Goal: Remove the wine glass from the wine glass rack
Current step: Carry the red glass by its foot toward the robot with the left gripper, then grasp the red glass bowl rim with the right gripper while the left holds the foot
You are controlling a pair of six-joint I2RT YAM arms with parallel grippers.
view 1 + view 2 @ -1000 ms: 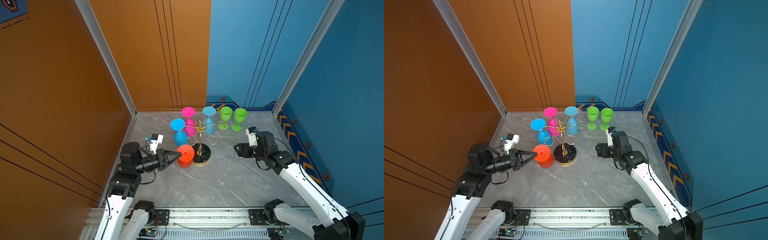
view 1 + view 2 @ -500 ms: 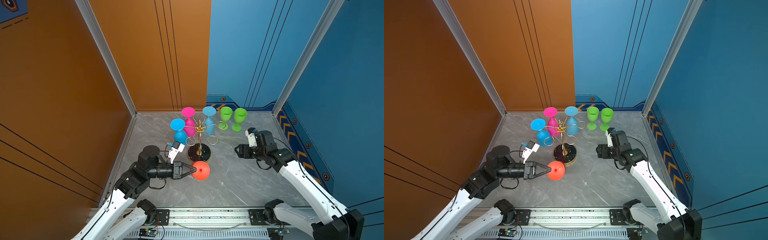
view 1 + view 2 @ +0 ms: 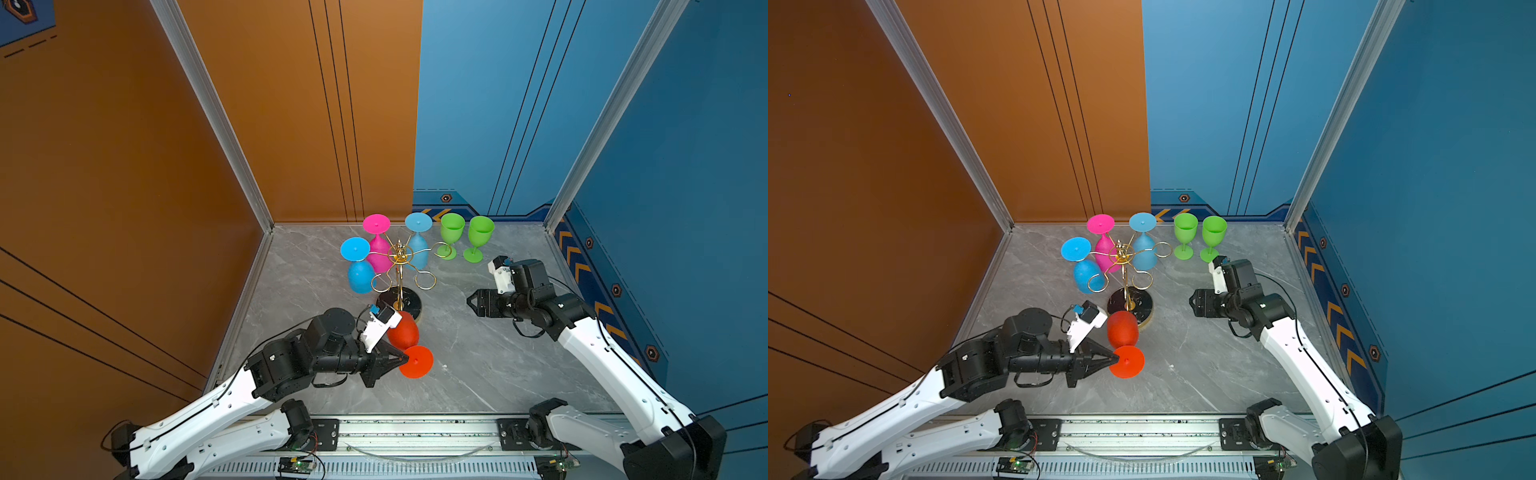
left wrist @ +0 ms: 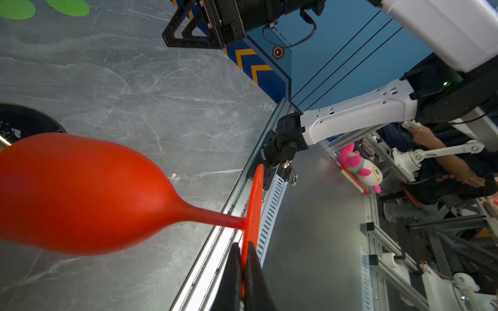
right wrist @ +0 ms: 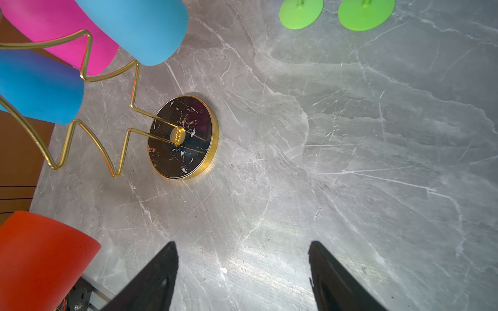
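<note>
My left end effector (image 3: 400,359) pinches the red wine glass (image 3: 404,331) by its foot, apart from the wine glass rack (image 3: 400,266); my right end effector (image 3: 471,302) gapes wide, empty.

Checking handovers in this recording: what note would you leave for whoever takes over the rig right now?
Left gripper: shut on the foot of the red wine glass, held sideways, free of the wine glass rack.
Right gripper: open, empty, right of the rack.
Rack: two blue glasses and one pink glass hang on it; two green glasses stand on the table.
Done: red glass off.
To do: set it down upright.
</note>
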